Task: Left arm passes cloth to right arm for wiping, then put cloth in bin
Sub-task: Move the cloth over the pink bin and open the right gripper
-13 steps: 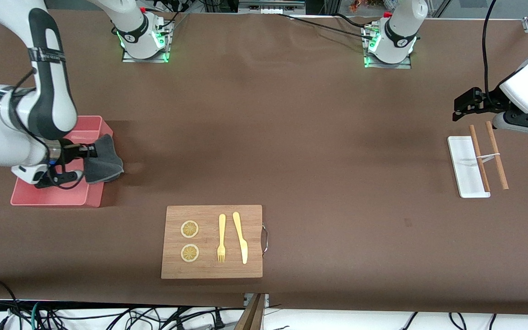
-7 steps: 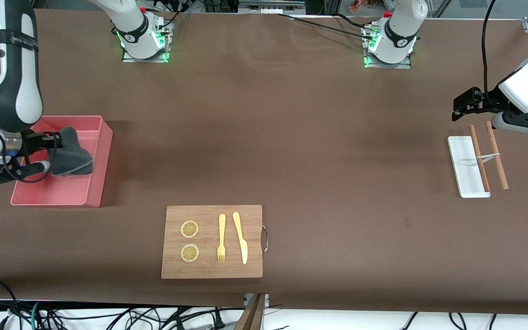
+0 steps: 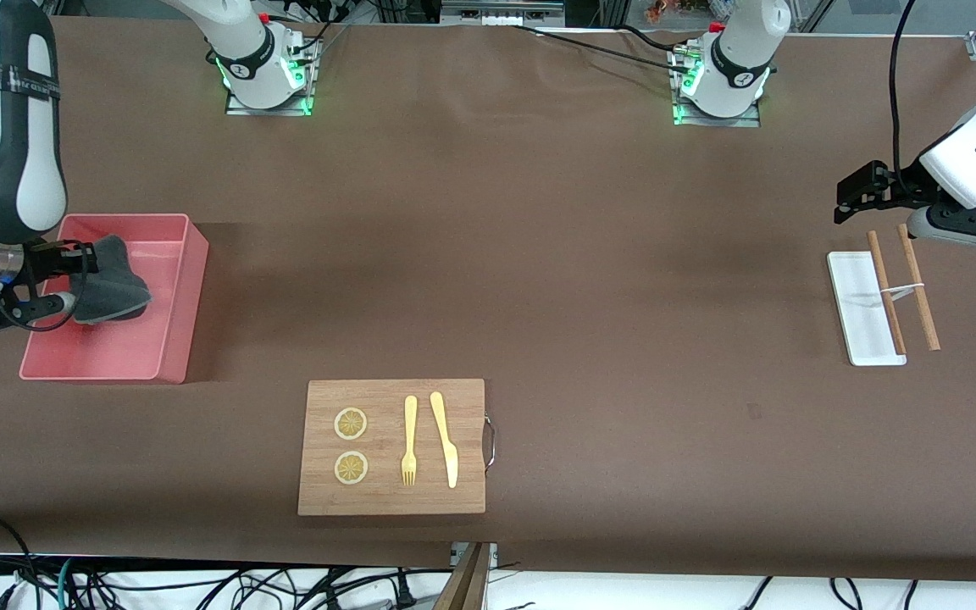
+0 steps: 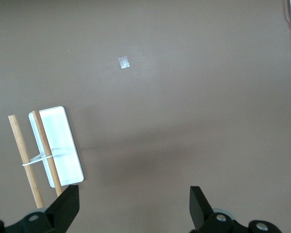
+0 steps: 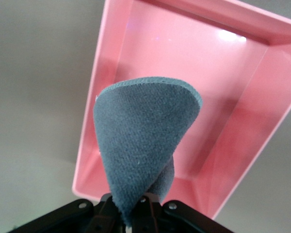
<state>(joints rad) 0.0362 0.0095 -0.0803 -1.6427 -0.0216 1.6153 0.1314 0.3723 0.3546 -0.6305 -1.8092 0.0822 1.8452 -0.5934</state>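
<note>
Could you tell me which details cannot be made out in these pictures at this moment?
- Right gripper fingertips: the cloth covers them in the front view; in the right wrist view it hangs in front of them.
- The bin floor under the cloth: hidden in both views.
- Left gripper: cut off by the left wrist view's edge.
- The cloth's other face: turned away.

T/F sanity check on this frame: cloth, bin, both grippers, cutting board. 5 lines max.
1. The right gripper is shut on the cloth. True.
2. The cloth lies released on the floor of the bin. False: it hangs from the right gripper over the bin.
3. The left gripper holds the chopsticks. False: it is open and holds nothing, above the table beside the white tray.
4. The cutting board carries a fork and a knife. True.
</note>
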